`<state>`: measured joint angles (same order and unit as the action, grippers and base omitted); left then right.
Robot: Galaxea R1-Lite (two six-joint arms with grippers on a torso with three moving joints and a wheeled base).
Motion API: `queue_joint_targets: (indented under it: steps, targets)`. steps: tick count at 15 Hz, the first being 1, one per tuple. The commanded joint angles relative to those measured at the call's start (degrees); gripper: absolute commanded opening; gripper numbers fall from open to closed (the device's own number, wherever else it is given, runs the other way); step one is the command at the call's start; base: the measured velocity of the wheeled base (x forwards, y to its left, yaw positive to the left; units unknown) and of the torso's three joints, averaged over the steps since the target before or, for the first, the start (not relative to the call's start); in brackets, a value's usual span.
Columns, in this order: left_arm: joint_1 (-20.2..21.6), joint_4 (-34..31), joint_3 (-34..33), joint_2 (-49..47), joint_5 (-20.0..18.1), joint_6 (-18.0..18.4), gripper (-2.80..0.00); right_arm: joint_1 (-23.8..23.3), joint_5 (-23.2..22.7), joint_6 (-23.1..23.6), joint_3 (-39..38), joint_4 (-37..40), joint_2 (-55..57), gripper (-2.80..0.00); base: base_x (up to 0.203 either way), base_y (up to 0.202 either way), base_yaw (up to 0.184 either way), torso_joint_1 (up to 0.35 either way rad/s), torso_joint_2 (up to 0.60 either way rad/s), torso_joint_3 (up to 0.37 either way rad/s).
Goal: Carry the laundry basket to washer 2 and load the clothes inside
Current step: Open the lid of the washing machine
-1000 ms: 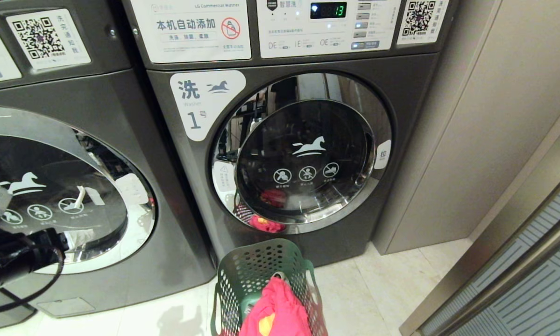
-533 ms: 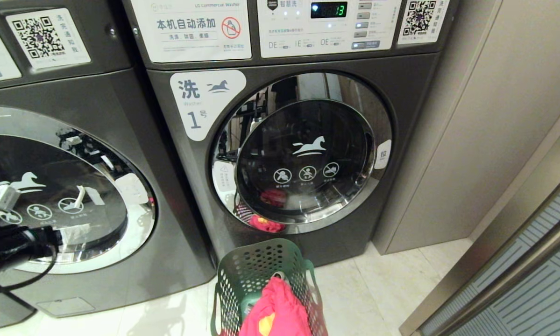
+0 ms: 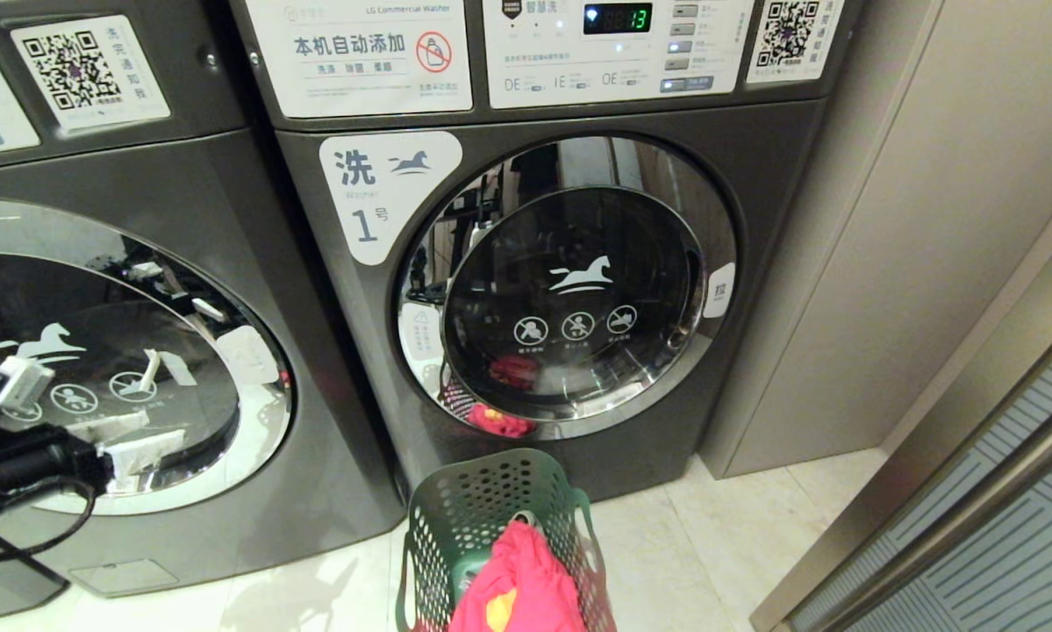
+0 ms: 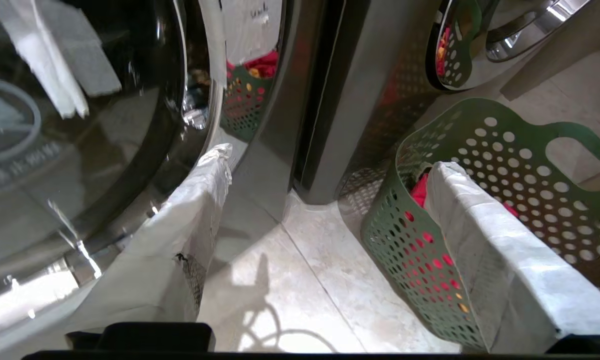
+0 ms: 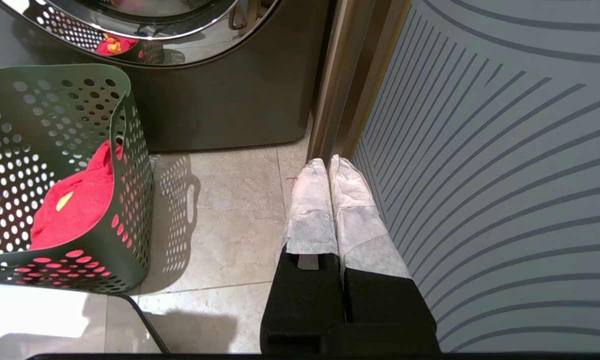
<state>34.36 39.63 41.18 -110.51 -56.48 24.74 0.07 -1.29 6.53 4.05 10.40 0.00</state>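
My left end effector [image 4: 325,200] stands with its white-wrapped fingers [image 4: 194,210] spread wide and nothing between them. In the head view it sits low at the left [image 3: 96,448], in front of the round glass door of the grey washer on the left [image 3: 183,219]; no numeral label is visible on that machine from here. In the left wrist view one finger lies close against the chrome door rim, though I cannot tell whether it touches, and the other finger overlaps the near wall of the laundry basket [image 4: 505,165].

My right end effector [image 5: 330,172] is out of the head view. Its two wrapped fingers are pressed together, empty, pointing down at the tiled floor [image 5: 229,210] just beside a striped panel [image 5: 505,175].

The laundry basket [image 3: 490,509] stands upright on the floor directly in front of the washer labelled 1 [image 3: 578,263], whose door is closed and whose display is lit. The clothes [image 3: 517,584], pink-red with a yellow patch, lie inside the basket [image 5: 79,200]. The basket and clothes are mirrored in both chrome door rims. A beige wall panel [image 3: 912,219] borders the washer labelled 1 on the right.
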Motion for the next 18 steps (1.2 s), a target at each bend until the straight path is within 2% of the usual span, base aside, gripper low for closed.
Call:
queue_joint_targets:
  steps: [1,6,9,12,18]
  targets:
    - [-1.2,3.6,1.2,-3.2,-0.4,0.8,0.00,0.0,0.0,0.1,0.0,0.1,0.0,-2.80,0.000,0.000,0.000,0.000,0.00,0.000]
    - [-5.2,10.0,6.1,-8.0,-0.5,0.7,0.00,0.0,0.0,0.1,0.0,0.1,0.0,-2.80,0.000,0.000,0.000,0.000,0.00,0.000]
    - [-6.4,10.6,6.6,-8.9,-0.5,0.9,0.00,0.0,0.0,0.1,0.0,0.1,0.0,-2.80,0.000,0.000,0.000,0.000,0.00,0.000]
    - [-6.5,13.8,9.7,-12.6,-0.2,0.6,0.00,0.0,0.0,0.1,0.0,0.1,0.0,-2.80,0.000,0.000,0.000,0.000,0.00,0.000]
    - [-6.7,14.1,14.7,-16.3,1.3,0.2,0.00,0.0,0.0,0.1,0.0,0.1,0.0,-2.80,0.000,0.000,0.000,0.000,0.00,0.000]
